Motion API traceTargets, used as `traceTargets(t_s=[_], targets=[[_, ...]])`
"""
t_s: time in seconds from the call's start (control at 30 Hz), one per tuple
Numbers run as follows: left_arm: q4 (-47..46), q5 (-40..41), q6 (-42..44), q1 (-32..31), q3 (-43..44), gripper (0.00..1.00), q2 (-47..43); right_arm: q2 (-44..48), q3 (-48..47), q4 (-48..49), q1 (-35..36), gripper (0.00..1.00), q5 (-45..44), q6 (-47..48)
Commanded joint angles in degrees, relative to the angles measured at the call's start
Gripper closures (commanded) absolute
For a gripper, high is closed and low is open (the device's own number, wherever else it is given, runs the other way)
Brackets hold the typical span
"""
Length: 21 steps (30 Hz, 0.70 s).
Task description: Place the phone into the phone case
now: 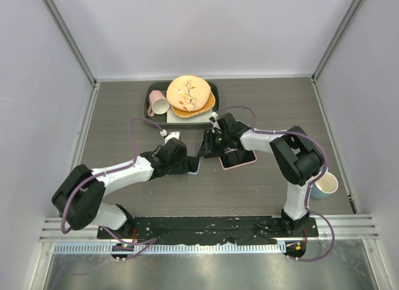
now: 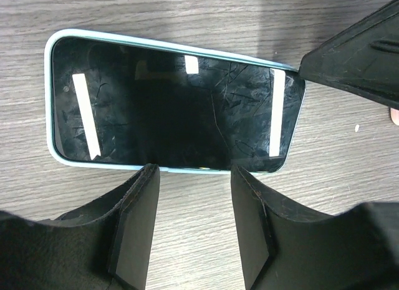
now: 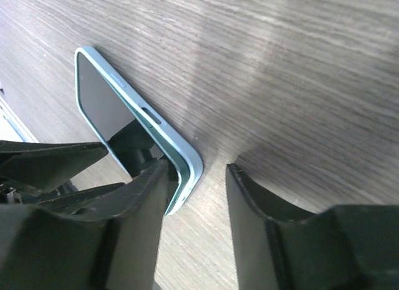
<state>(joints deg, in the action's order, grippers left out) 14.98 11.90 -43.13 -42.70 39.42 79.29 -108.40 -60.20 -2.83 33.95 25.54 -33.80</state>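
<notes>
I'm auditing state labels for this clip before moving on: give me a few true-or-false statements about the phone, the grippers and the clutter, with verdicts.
1. The phone lies screen up on the table, with a light blue rim around it. True.
2. The left gripper is shut on the phone. False: its fingers stand open beside the phone's long edge.
3. The phone's screen is cracked. True.
4. The plates sit on bare tabletop. False: they are stacked in the dark tray at the back.
5. The right gripper is open by a corner of the phone. True.
</notes>
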Motion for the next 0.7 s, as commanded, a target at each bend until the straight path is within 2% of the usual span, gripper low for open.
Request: traceTargets(t_s=[0.0, 0.07, 0.27, 0.5, 0.67], targets=[[-2.33, -0.74, 1.39, 0.42, 3.73, 0.47, 2.97, -4.01, 1.32, -2.88, 0.06, 0.55, -3.13, 3.57], [-2.41, -1.35, 1.39, 0.6, 4.79, 0.47, 4.12, -4.36, 1.76, -2.62, 0.06, 0.59, -1.82, 3.74], [-2.42, -2.58, 1.83, 0.95, 7.42, 0.48, 8.95, -5.07, 3.69, -2.62, 0.23, 0.62, 0.47, 4.62], [-1.54, -3.46, 1.74, 0.86, 9.27, 0.49, 12.91, -4.98, 5.62, -3.5, 0.85, 0.58, 0.92, 6.38], [-3.99, -4.87, 1.47, 0.86, 8.4, 0.5, 10.02, -4.8, 6.5, -3.32, 0.85, 0.58, 1.79, 6.91]])
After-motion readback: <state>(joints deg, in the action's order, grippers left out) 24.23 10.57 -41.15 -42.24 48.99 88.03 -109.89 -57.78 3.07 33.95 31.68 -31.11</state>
